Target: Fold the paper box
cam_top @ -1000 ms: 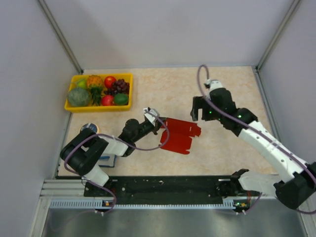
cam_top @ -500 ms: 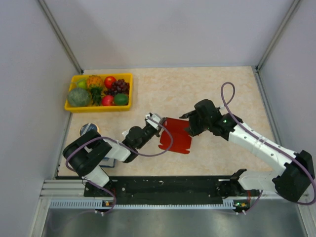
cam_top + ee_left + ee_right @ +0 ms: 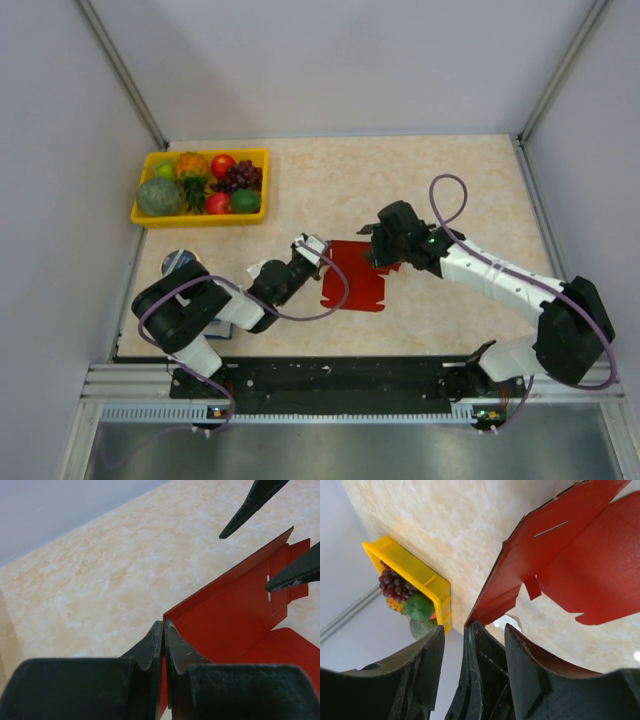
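The paper box (image 3: 356, 280) is found on the table (image 3: 450, 180), a little near of centre. One panel lies flat and another is raised on edge along its 12 o'clock side. The raised panel's 9 o'clock end is pinched by the left gripper (image 3: 322, 252), whose fingers (image 3: 156, 642) are pressed together on the cardboard edge. The left arm is folded low, with its forearm stretched just above the table toward 2 o'clock. The right gripper (image 3: 381, 250) is placed at the box's 1 o'clock corner, and its fingertips (image 3: 250, 505) are held apart on either side of the raised panel without clamping it. The right arm is reached across from 4 o'clock, with the wrist bent down.

At 10 o'clock, well apart from the box, a yellow fruit tray (image 3: 200, 220) is set. It is filled with a pineapple (image 3: 191, 166), grapes (image 3: 242, 176), red fruits and green fruits.
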Robot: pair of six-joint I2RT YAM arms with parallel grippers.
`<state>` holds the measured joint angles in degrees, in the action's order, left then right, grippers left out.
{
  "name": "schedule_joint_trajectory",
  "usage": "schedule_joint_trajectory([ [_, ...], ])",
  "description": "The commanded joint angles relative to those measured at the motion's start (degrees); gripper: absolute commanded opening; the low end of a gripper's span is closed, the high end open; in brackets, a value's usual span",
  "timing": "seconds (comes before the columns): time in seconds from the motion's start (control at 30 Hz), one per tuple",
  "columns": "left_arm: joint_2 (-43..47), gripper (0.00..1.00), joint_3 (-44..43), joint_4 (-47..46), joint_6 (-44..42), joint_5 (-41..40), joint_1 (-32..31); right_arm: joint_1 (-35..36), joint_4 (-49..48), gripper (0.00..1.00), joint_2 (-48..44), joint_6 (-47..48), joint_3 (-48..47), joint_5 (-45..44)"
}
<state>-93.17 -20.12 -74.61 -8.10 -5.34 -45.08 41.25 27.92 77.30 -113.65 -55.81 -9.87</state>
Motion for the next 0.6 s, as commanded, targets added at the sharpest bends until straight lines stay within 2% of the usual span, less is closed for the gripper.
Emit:
schedule_joint_trajectory([
  [0.0,-0.61,0.07,1.31,-14.25,-1.65,-0.72,-0.45,0.14,-3.14,0.51,1.80,-13.18,-0.44,-0.59],
  [0.57,-0.44,0.07,2.98,-18.20,-6.40,-1.69,-2.29,-2.05,-3.14,0.41,5.58,-13.71,0.18,0.02],
])
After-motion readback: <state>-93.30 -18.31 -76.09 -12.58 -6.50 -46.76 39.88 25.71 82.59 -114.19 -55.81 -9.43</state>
